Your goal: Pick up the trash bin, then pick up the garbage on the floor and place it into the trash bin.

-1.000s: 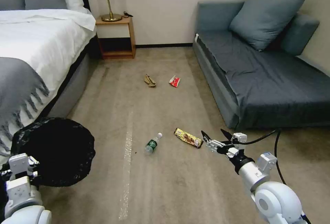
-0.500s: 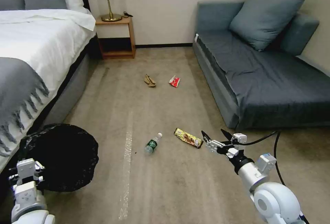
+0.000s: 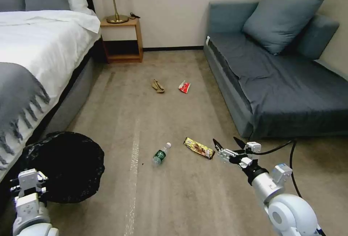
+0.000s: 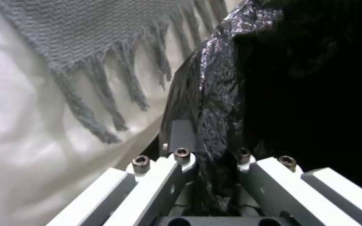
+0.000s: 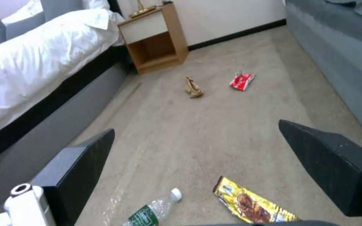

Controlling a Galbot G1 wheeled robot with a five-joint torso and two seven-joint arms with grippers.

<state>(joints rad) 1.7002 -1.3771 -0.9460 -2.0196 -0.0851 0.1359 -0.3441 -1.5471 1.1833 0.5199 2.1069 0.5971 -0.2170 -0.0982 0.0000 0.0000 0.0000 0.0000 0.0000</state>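
The trash bin (image 3: 65,167), lined with a crinkled black bag (image 4: 218,94), hangs low at my left beside the bed. My left gripper (image 3: 29,182) is shut on its bagged rim (image 4: 209,147). My right gripper (image 3: 225,143) hovers open just right of the gold-brown snack wrapper (image 3: 198,148) (image 5: 252,205). A clear bottle with a green label (image 3: 161,153) (image 5: 151,210) lies left of that wrapper. Farther off on the carpet lie a tan scrap (image 3: 158,86) (image 5: 193,88) and a red-and-white wrapper (image 3: 184,86) (image 5: 242,81).
A bed (image 3: 32,47) with a fringed grey throw (image 3: 18,94) borders the left. A wooden nightstand (image 3: 122,40) with a lamp stands at the back wall. A blue-grey sofa (image 3: 282,83) runs along the right. A black cable (image 3: 290,160) loops by the right arm.
The left gripper and the bin have dropped lower and shifted slightly right. The right gripper has stayed open in nearly the same place.
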